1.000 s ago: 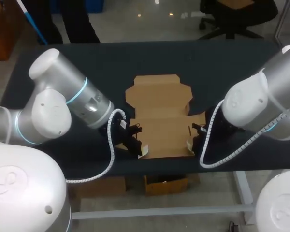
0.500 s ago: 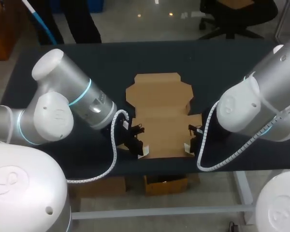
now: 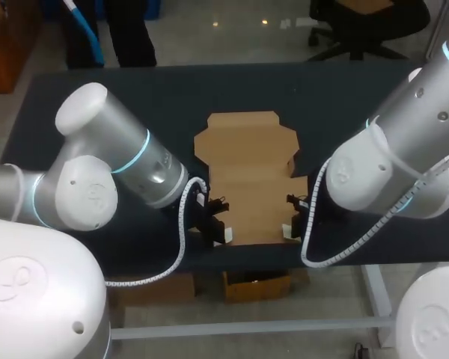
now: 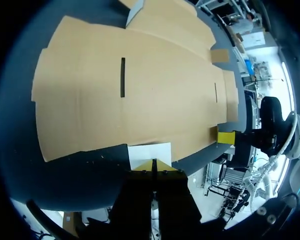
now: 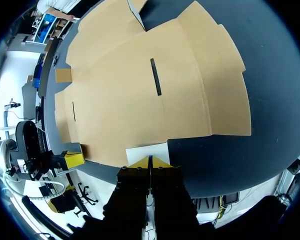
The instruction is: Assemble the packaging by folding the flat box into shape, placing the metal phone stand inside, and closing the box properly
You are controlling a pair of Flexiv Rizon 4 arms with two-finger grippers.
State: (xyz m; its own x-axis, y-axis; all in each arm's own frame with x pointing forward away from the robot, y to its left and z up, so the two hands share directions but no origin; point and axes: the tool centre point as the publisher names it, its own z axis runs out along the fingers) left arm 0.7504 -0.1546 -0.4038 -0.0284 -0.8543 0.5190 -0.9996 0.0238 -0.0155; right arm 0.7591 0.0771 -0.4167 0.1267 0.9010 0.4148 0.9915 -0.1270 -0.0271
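Observation:
The flat brown cardboard box (image 3: pixel 245 176) lies unfolded on the dark table (image 3: pixel 344 97), its top flap toward the far side. Two narrow slits show in its panels (image 4: pixel 122 77) (image 5: pixel 155 76). My left gripper (image 3: pixel 223 233) is shut at the near left corner of the cardboard. My right gripper (image 3: pixel 288 229) is shut at the near right corner. In each wrist view the joined yellow tips (image 4: pixel 153 165) (image 5: pixel 150 162) touch a small white patch (image 4: pixel 150 152) (image 5: pixel 147 151) on the cardboard's near edge. Nothing sits between the fingers. No metal phone stand is in view.
The table's near edge runs just behind both grippers. Bare dark tabletop (image 3: pixel 82 82) lies to the left, right and far side of the cardboard. My two arms cover the cardboard's near side wings in the head view.
Both arms have moved inward along the near edge, so the grippers stand closer together. They now cover slightly more of the side wings than before. The cardboard has not shifted.

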